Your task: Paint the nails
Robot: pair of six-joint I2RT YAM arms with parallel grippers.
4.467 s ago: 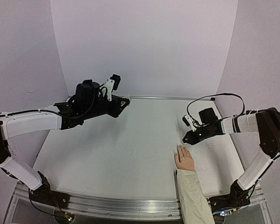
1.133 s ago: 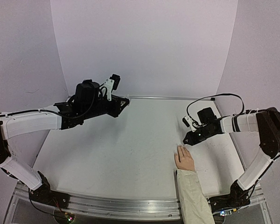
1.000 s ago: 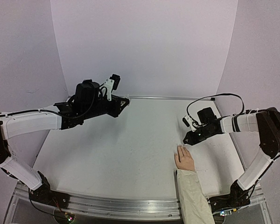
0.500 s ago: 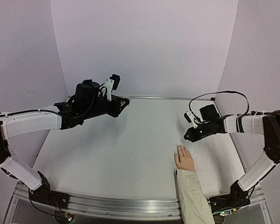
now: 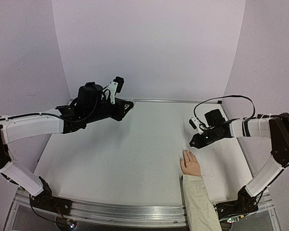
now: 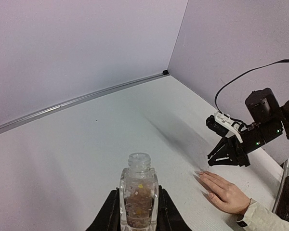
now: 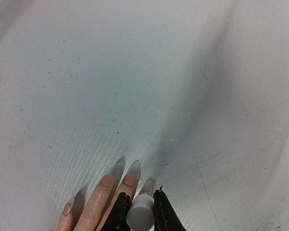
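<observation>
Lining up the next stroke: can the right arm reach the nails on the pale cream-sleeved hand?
Likely yes: the right pincer, shut on a small white round cap, sits right beside the pink nails, nothing between them.

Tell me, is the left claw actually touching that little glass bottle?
Touching. The left wrist view shows the left gripper closed on the uncapped glass bottle, its jaws pressed flat against both sides with no gap on either side.

- We see even, diffuse light with a lavender cast.
- Soft shadows streak the worktop [image 7: 135,72] in our right wrist view.
- Top view bows at edges.
</observation>
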